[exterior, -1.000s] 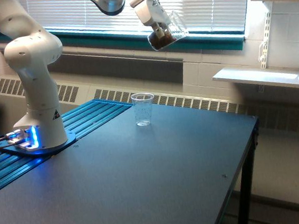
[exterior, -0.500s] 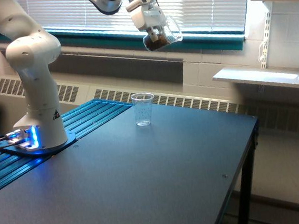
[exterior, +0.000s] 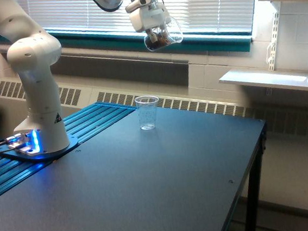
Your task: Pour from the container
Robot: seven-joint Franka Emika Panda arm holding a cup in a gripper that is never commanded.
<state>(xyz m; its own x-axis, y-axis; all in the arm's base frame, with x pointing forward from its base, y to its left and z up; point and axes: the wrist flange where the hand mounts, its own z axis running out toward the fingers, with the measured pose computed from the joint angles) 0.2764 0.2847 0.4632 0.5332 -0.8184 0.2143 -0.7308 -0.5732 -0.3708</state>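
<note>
Tool point(exterior: 156, 32) grips the tilted container point(exterior: 163, 38) high above the plastic cup point(exterior: 147, 113) on the table point(exterior: 150, 187).

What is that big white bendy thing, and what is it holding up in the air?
That white thing is a robot arm, bolted at one end of a dark table. The picture comes from a camera standing off to the side, not on the arm. At the arm's tip is a gripper, a kind of hand, shut on a small clear container with brown bits inside. It holds it high, tipped sideways. On the table below stands a clear plastic cup, which looks empty.
</note>
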